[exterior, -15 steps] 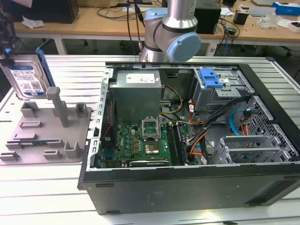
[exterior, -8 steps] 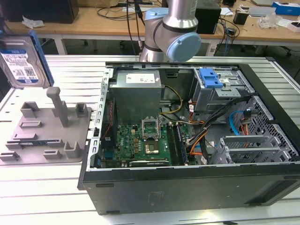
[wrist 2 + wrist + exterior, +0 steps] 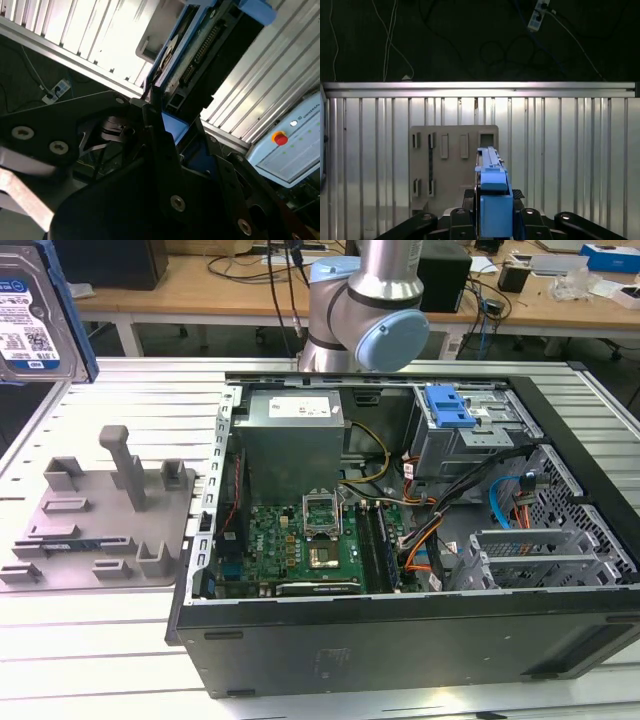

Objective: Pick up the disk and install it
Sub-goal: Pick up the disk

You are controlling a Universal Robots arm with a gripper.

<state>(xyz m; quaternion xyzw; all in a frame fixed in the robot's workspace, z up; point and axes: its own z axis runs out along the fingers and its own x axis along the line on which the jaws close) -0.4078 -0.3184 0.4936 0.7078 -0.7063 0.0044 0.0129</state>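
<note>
So the gripper [image 3: 493, 212] is clamped tight on the disk [image 3: 492, 175]. In both wrist views the black fingers [image 3: 159, 142] sit on either side of it, pressed against the blue side rails, with the drive held edge-on between them. In the first wrist view the disk hangs right over the grey fixture plate [image 3: 452, 165], which lies flat on the slatted metal table [image 3: 570, 150], and the disk looks lifted clear of the plate's slots. In the exterior view the disk [image 3: 35, 310] is up in the corner on the exterior view's left, label side facing the camera, with the fixture plate [image 3: 100, 525] below it. It's well apart from the open computer case [image 3: 400, 630], which takes up the middle and the exterior view's right side. Inside the case is the drive cage [image 3: 470, 445] with its blue latch [image 3: 448, 407] on top. The arm [image 3: 365, 290] stands behind the case. In the second wrist view you can also see the disk's connector end [image 3: 200, 55].
</note>
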